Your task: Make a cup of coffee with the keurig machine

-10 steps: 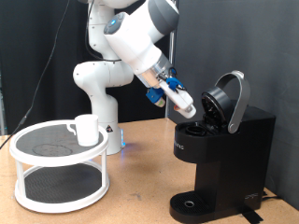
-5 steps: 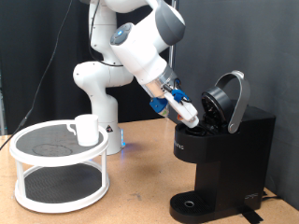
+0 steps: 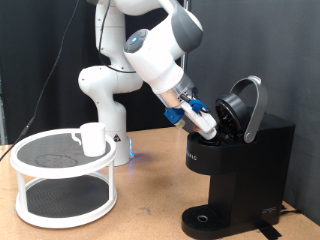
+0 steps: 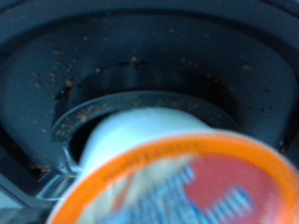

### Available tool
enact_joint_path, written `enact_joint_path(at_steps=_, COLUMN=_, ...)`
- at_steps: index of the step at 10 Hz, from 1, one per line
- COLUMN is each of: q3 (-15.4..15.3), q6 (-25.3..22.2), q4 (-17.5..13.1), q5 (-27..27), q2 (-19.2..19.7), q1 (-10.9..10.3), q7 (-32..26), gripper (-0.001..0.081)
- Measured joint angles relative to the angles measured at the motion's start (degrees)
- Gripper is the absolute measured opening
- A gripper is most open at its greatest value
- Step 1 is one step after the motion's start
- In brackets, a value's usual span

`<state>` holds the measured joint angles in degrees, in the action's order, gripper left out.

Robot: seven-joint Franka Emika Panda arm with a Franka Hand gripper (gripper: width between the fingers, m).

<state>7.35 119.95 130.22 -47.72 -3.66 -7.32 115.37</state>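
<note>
The black keurig machine [image 3: 240,165] stands at the exterior view's right with its rounded lid [image 3: 247,108] hinged open. My gripper [image 3: 212,128] is at the open brew chamber, under the lid. In the wrist view a white pod [image 4: 177,173] with an orange rim and a red-marked top sits between my fingers, right over the round pod chamber [image 4: 140,93]. The white cup [image 3: 92,138] stands on the top tier of a white mesh stand [image 3: 60,175] at the exterior view's left, far from my gripper.
The machine and the stand rest on a wooden table [image 3: 150,205]. The round drip base [image 3: 205,220] of the machine is bare. A black curtain hangs behind the robot.
My gripper has moved down and to the exterior view's right, closer into the open brew chamber with the pod. The cup and the machine have not moved.
</note>
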Motion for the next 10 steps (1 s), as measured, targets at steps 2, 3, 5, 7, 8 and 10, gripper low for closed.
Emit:
enact_joint_path(at_steps=2, q3=-0.58, q6=0.42, q4=0.13, q5=-0.09, q2=0.31, q1=0.00, q7=0.05, gripper=0.0633)
enact_joint_path(at_steps=3, q3=-0.85, q6=0.67, q4=0.27, q5=-0.20, q2=0.38, q1=0.00, q7=0.05, gripper=0.0633)
enact_joint_path(at_steps=5, q3=-1.24, q6=0.76, q4=0.41, q5=-0.70, q2=0.38, q1=0.00, q7=0.07, gripper=0.0713)
enact_joint_path(at_steps=7, q3=-1.21, q6=-1.19, q4=0.28, q5=-3.16, q2=-0.43, q1=0.09, q7=-0.15, gripper=0.0732)
enact_joint_path(at_steps=8, q3=-0.89, q6=-3.06, q4=0.12, q5=-3.82, q2=-1.40, q1=0.23, q7=-0.15, gripper=0.0734)
enact_joint_path(at_steps=10, q3=-0.17, q6=-5.55, q4=-0.02, q5=-3.56, q2=-3.41, q1=0.73, q7=-0.02, gripper=0.0734)
